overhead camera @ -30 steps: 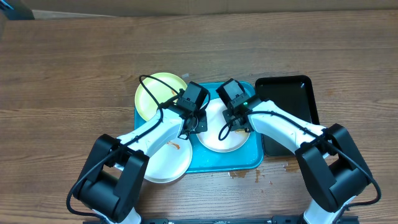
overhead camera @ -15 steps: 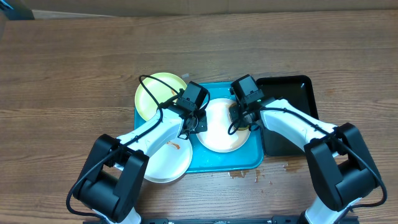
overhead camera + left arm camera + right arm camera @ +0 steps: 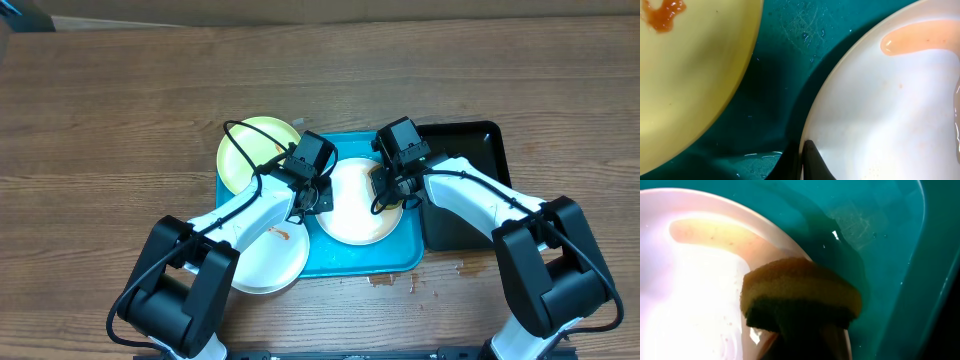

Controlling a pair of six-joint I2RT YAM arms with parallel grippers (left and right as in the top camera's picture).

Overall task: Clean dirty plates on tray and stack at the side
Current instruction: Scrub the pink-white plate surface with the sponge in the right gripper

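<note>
The left pincer (image 3: 801,156) is clamping the left rim of the middle plate (image 3: 355,212), one finger inside the rim and one outside. This white plate is lying in the tray (image 3: 325,262), with a pale orange smear (image 3: 920,40) running across its wet surface. The right pincer (image 3: 810,337) is gripping a sponge (image 3: 800,292), yellow over dark green, and is resting it on the same plate's right rim, near the tray's wall. The yellow plate (image 3: 255,150) is sitting at the tray's far left corner, partly hanging over the worktop (image 3: 120,120), with an orange blob (image 3: 662,12) on it. The third plate (image 3: 262,260), white with a brown streak, is lying over the tray's near left corner. A black tray (image 3: 470,150) is lying just right of the tray. On the worktop by the tray's near edge, brown spots (image 3: 390,279) are showing.
</note>
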